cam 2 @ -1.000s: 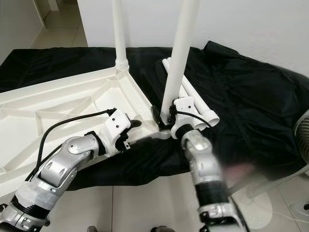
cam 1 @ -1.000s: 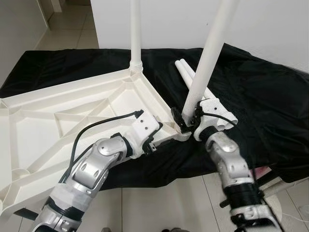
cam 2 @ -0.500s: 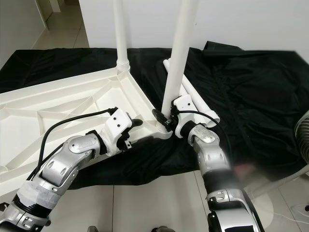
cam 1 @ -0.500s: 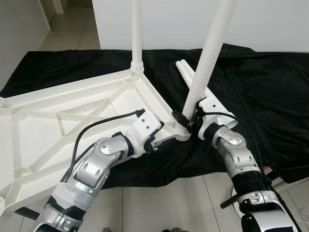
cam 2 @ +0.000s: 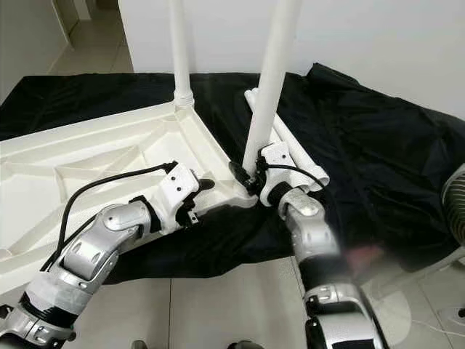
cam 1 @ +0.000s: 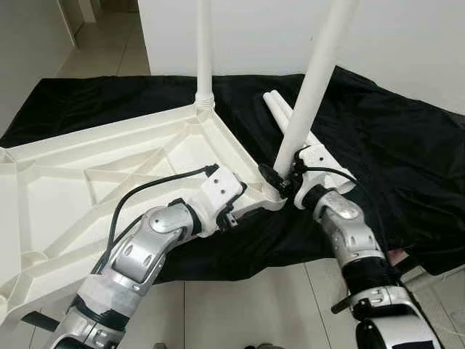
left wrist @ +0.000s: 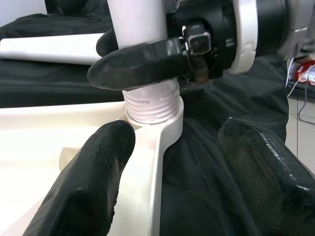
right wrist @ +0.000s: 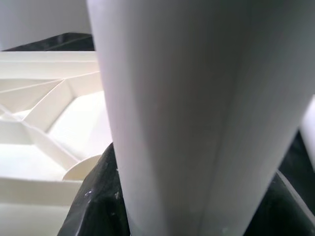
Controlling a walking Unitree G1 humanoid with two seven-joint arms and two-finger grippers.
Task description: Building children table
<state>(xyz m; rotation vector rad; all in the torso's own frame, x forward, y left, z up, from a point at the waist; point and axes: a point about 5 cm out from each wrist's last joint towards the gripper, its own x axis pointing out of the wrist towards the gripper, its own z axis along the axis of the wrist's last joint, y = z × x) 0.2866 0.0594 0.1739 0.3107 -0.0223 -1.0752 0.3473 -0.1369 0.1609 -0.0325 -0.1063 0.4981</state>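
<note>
A black cloth (cam 1: 392, 138) covers a low surface against a white wall, with pale floor tiles in front. On it lies the upturned white plastic tabletop (cam 1: 109, 189), ribbed underside up, and at its near corner stands a long white plastic leg (cam 1: 309, 94), leaning a little, its threaded foot sitting in the corner socket (left wrist: 152, 105). The right gripper (cam 1: 280, 182) pinches this leg just above the thread, fingers pressed against the tube. The left gripper (left wrist: 172, 162) has its fingers spread either side of the tabletop's corner edge, just beside the socket, touching it or not I cannot tell. Another white leg (cam 1: 204, 51) already stands upright in the far corner, and two spare white tubes (cam 1: 280, 109) lie on the cloth beyond. The leg looks light, stiff and smooth, so likely slippery; a low grip near the thread should suit turning it in.
</note>
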